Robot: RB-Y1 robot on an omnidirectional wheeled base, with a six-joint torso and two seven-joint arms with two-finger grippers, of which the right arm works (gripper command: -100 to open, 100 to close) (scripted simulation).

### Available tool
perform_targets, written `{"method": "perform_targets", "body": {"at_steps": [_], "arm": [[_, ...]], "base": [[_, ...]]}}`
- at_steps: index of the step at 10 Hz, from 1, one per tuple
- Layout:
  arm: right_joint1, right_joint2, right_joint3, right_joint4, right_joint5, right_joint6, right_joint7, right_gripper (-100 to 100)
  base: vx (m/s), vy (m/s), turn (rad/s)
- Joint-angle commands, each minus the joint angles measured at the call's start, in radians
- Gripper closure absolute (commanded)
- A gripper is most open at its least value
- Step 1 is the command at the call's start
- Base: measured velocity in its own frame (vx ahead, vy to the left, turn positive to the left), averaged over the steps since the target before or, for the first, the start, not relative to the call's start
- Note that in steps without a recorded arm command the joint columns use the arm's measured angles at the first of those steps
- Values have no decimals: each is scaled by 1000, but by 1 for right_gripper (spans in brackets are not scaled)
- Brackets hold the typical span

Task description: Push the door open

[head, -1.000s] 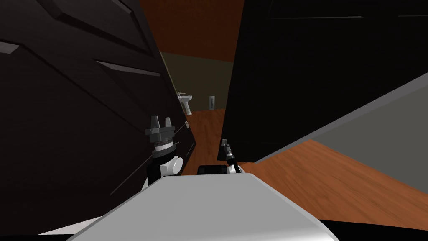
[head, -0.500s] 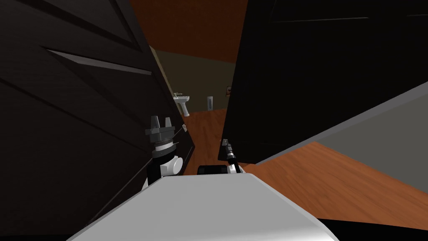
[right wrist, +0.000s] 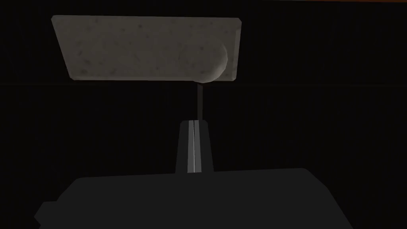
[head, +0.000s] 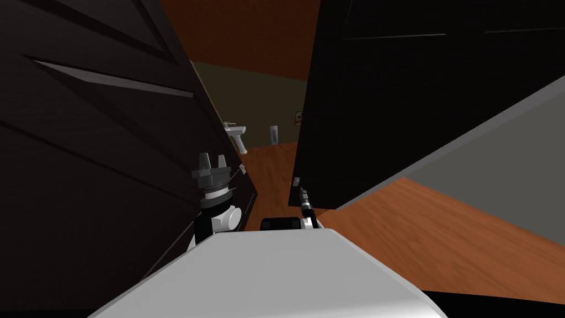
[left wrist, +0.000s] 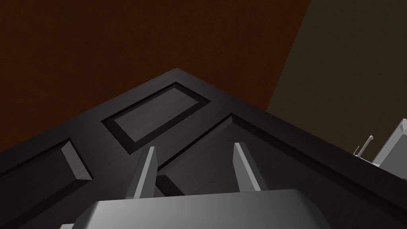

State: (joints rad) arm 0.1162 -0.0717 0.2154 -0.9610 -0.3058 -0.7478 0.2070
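Dimly, right gripper [right wrist: 193, 124], fingers together, faces dark door [right wrist: 318, 119].

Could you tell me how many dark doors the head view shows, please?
2: a panelled door beside the left end effector, a plain door at the right end effector.

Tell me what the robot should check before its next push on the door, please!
1. The left gripper is open, facing the panelled dark door: ok.
2. Its fingers touching that door: cannot tell.
3. The right gripper is shut, tip near the grey plate: ok.
4. Gap beside the right-hand dark panel shows wooden floor: ok.
5. The sink stands far beyond the gap: ok.
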Motion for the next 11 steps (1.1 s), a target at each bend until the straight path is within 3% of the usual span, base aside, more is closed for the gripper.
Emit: {"method": "perform_targets", "body": {"at_steps": [1,2,4,11], "arm": [[12,8,0,-8,-6,-3,6,-100],[20,18,0,-15,-11,-4,10,-100],[17,8,-2,-8,-9,-11,8,-100],[13,11,-13,17,-12,-46,7,-100]], "base": [[-254,136,-80],[-241,96,-72],[-18,38,6],[210,-1,28]]}}
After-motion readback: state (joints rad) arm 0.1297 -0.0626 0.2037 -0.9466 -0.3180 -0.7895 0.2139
